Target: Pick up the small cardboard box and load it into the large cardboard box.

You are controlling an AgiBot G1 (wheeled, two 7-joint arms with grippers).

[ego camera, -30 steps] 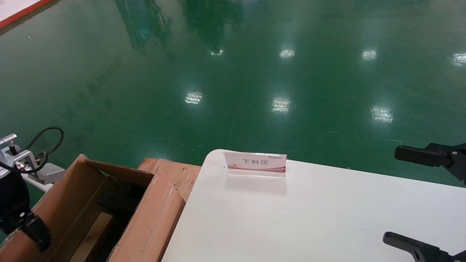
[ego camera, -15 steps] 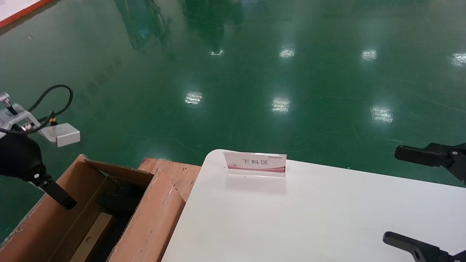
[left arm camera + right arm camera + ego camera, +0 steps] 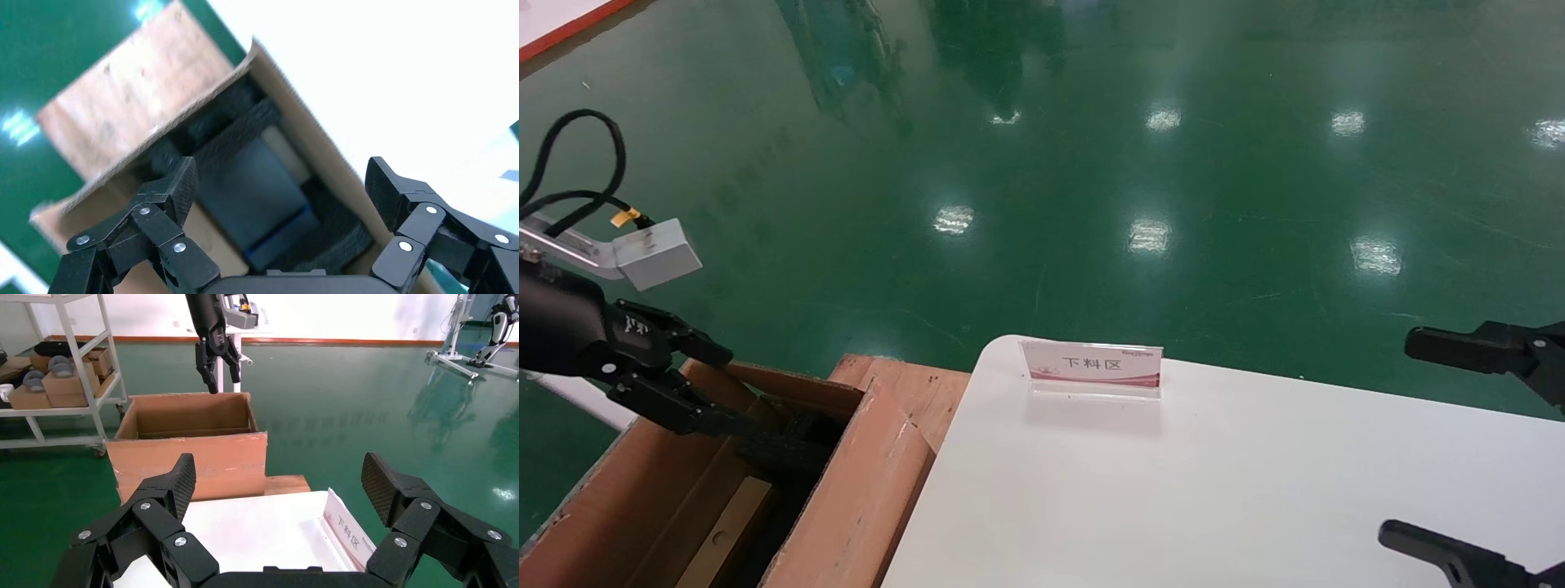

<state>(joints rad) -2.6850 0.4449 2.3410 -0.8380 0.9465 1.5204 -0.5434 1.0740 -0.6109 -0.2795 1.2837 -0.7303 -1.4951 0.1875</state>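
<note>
Though its floor is partly hidden, large cardboard box (image 3: 846, 498) beneath empty, spread left hand (image 3: 715, 392)

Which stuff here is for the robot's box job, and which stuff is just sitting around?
For the job:
- large cardboard box, open
- small cardboard box, lying inside it
- left gripper, open above the big box

Just there:
- sign on the white table
- right gripper, open, parked over the table

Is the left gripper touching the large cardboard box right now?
Apart. The right wrist view shows the left gripper, open and empty, hanging above the large cardboard box, green floor showing behind its fingertips.
</note>
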